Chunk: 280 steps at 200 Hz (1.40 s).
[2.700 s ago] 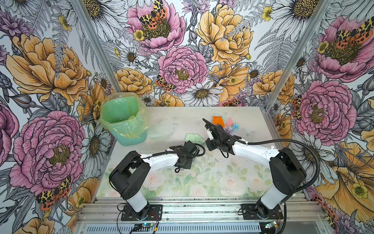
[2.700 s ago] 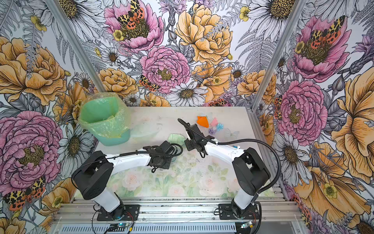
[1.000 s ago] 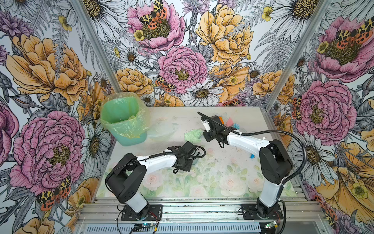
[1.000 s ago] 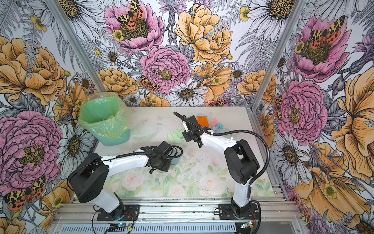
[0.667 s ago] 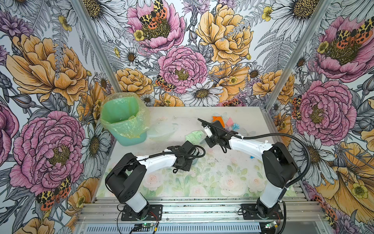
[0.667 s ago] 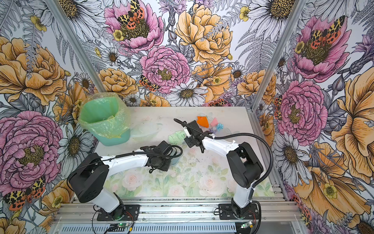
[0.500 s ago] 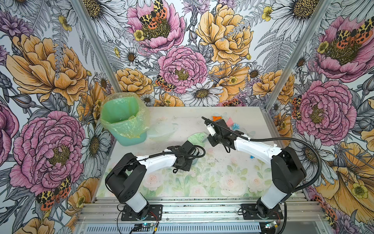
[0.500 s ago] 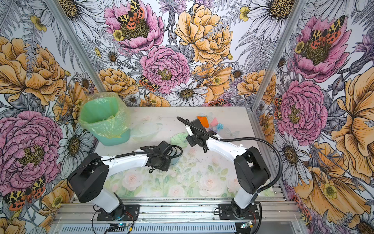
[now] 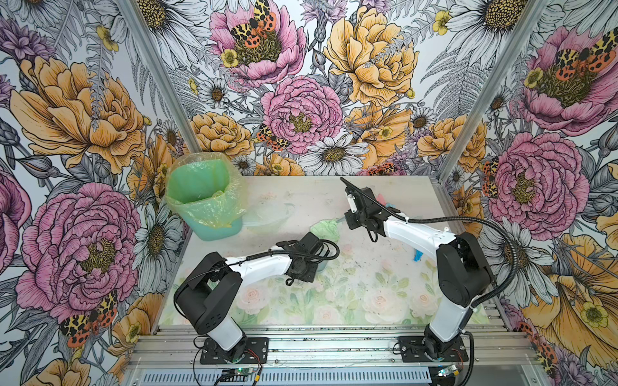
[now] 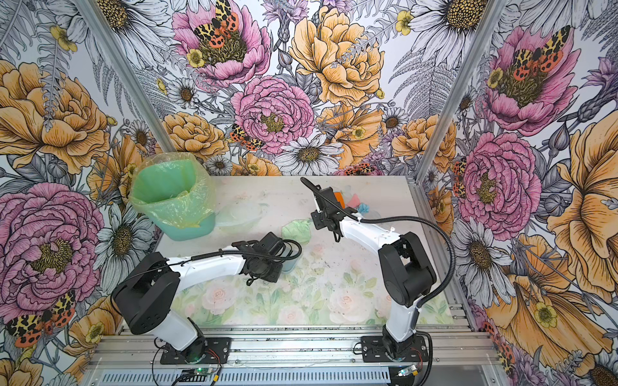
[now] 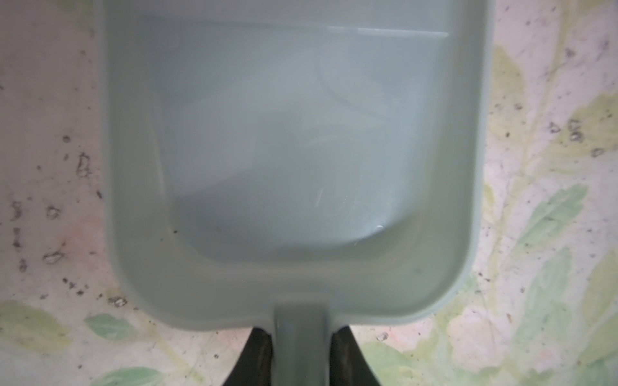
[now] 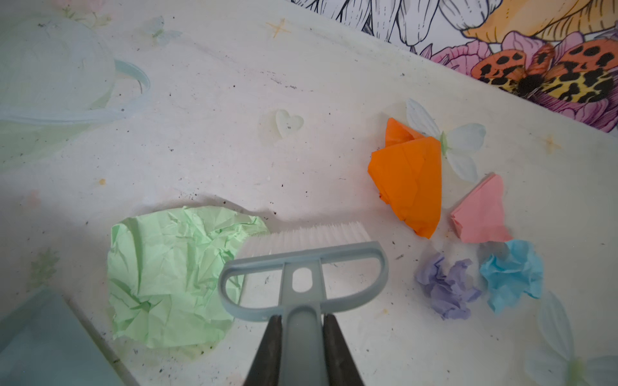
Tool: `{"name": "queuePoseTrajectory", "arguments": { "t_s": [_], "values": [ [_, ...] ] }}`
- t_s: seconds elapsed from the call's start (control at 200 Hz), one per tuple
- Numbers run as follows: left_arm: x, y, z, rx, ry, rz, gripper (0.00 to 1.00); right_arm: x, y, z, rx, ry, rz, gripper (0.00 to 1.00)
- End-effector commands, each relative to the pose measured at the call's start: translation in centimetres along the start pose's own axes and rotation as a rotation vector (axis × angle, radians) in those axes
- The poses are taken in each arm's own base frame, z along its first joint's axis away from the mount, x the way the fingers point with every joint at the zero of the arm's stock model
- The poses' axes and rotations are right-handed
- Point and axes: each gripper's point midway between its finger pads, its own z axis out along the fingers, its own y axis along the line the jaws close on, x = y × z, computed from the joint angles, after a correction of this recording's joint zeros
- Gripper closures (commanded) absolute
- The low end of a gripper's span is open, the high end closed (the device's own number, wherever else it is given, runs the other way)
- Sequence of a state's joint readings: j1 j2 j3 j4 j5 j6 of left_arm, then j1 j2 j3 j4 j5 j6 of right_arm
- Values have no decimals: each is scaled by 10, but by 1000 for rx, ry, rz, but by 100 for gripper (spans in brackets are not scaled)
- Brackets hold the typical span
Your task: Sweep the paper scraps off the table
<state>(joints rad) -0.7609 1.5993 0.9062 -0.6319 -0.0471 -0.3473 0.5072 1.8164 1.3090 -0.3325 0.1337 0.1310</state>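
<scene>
Wrist views alone show right gripper [image 12: 302,320] clamping brush [image 12: 307,239] handle; left gripper [image 11: 301,337] clamping dustpan [image 11: 294,150] handle.

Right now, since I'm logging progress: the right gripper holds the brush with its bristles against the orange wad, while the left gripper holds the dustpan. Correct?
Not quite: the bristles of the brush in the right gripper meet the pale green wad, not the orange wad, which lies apart, as the right wrist view shows. The left gripper does hold the dustpan.
</scene>
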Motion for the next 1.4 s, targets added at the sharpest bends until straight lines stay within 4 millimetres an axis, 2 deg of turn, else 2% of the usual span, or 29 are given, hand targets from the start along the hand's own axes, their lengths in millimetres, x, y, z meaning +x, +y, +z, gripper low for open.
{"name": "queuePoseTrajectory", "arguments": {
  "t_s": [0.0,0.17,0.31,0.726,0.846,0.961,1.106,1.256,1.396],
  "values": [
    [-6,2,-2,-2,-11,8,100,-23,11,1,-26,-50,65,100],
    [-7,2,-2,-4,-12,12,100,-16,33,8,-64,-30,-14,100],
    [-9,2,-2,-2,-15,11,100,-1,40,11,-74,-4,-94,100],
    [-11,3,-3,-3,-18,13,100,39,54,-10,-151,41,-199,100],
    [-10,3,-4,-1,-19,13,100,49,53,-17,-145,50,-203,100],
    [-9,3,-4,5,-18,11,100,52,43,-23,-104,44,-182,100],
    [-7,3,-5,4,-18,10,100,45,33,-31,-83,19,-176,100],
    [-9,2,-4,4,-18,13,100,38,38,-43,-125,-11,-190,100],
    [-11,0,-4,8,-20,18,100,29,30,-57,-113,-49,-178,100]
  ]
}}
